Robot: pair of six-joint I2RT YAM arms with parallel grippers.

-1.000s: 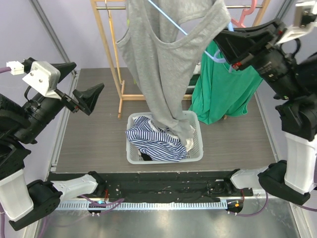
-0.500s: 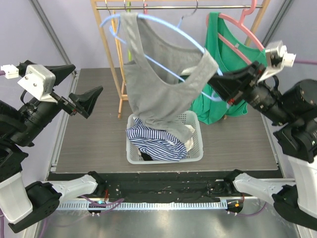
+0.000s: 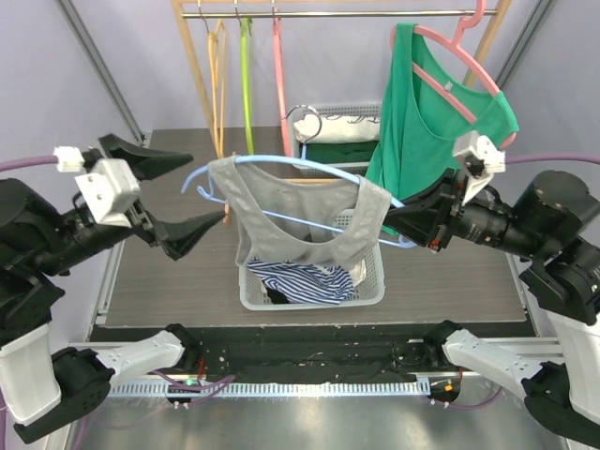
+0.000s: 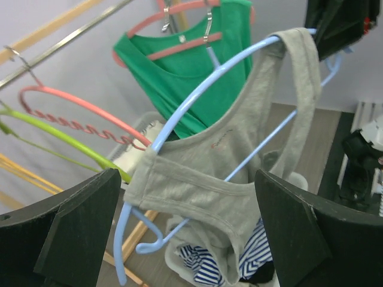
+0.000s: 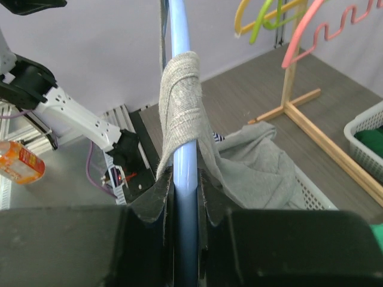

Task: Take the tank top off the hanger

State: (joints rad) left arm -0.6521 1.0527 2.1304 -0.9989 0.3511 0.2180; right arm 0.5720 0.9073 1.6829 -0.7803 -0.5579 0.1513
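The grey tank top (image 3: 291, 220) hangs on a light-blue hanger (image 3: 309, 167) held out level above the basket. My right gripper (image 3: 398, 225) is shut on the hanger's right end, where a grey strap (image 5: 182, 89) wraps the blue bar (image 5: 181, 36) just beyond the jaws (image 5: 184, 179). My left gripper (image 3: 202, 190) is open wide at the hanger's left end, not touching it. In the left wrist view the tank top (image 4: 203, 179) and hanger (image 4: 197, 95) sit beyond the open gripper (image 4: 187, 173). The garment's hem droops into the basket.
A white basket (image 3: 366, 281) under the hanger holds a blue-striped garment (image 3: 300, 277). A green top (image 3: 431, 122) on a pink hanger hangs from the wooden rack (image 3: 202, 75) at the back right. Several empty hangers hang on the rail. A second basket (image 3: 337, 117) stands behind.
My right gripper has brought the hanger and tank top down from the rail and forward to just above the basket. The left gripper has moved right, toward the hanger's left end.
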